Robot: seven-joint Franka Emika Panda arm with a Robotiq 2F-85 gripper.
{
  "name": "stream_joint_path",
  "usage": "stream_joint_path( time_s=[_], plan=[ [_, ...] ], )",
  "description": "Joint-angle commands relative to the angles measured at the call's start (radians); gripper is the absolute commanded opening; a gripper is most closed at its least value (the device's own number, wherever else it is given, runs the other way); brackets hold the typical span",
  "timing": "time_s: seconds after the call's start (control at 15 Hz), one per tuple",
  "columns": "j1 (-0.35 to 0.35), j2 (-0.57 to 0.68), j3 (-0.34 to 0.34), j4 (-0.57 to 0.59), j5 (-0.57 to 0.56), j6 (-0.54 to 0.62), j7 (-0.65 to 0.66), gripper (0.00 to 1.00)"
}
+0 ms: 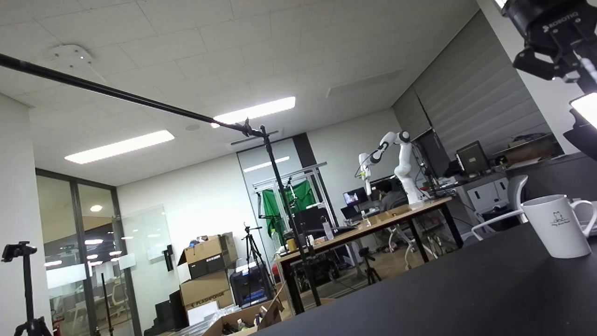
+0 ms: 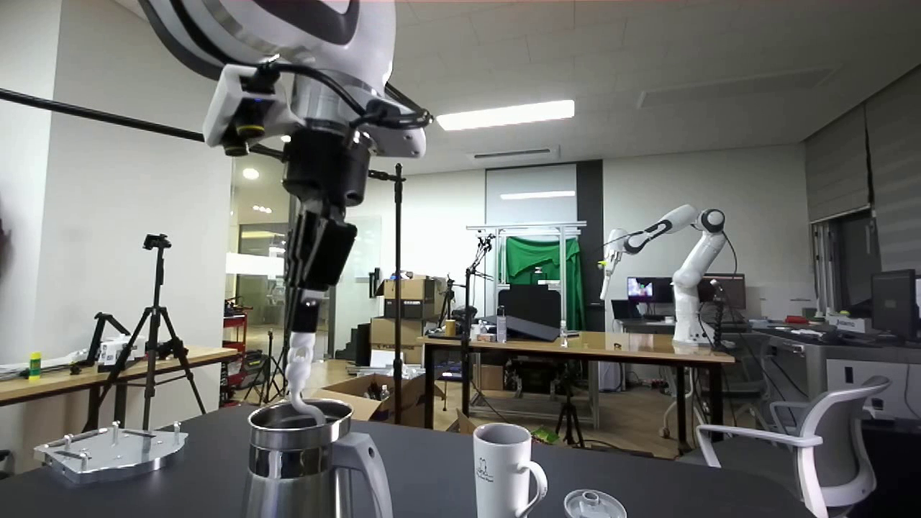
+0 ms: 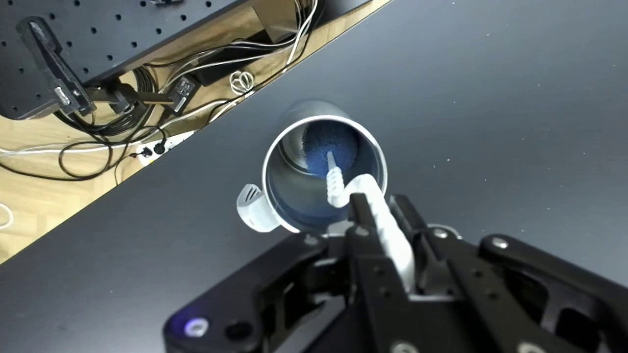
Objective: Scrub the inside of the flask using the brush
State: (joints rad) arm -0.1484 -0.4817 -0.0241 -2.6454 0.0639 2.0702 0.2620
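Observation:
The flask is a stainless steel vessel with a light grey handle. It stands upright on the dark table in an exterior view (image 2: 288, 478), and its open mouth faces me in the wrist view (image 3: 267, 171). My gripper (image 3: 381, 201) is shut on the white handle of the brush (image 3: 390, 235). The brush's blue head (image 3: 319, 147) is down inside the flask. In an exterior view the gripper (image 2: 306, 309) is above the flask, and the brush's white stem (image 2: 298, 367) goes into its mouth. The gripper (image 1: 571, 74) is partly cut off at an exterior view's edge; the flask does not show there.
A white mug stands beside the flask in an exterior view (image 1: 557, 226) (image 2: 501, 471). A round lid (image 2: 593, 505) lies by the mug. A metal plate with posts (image 2: 111, 450) lies on the table. Cables (image 3: 122, 122) lie beyond the table edge, near a black perforated board (image 3: 113, 34).

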Motion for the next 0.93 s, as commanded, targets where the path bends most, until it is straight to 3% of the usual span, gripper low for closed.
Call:
stream_joint_path(
  time_s=[0.0, 0.53, 0.87],
  plan=[
    [0.027, 0.031, -0.007, 0.025, 0.025, -0.011, -0.031, 0.04],
    [0.053, -0.170, 0.057, 0.097, -0.022, -0.292, -0.008, 0.04],
    [0.041, -0.135, 0.032, 0.032, -0.004, -0.153, -0.041, 0.04]
  ],
)
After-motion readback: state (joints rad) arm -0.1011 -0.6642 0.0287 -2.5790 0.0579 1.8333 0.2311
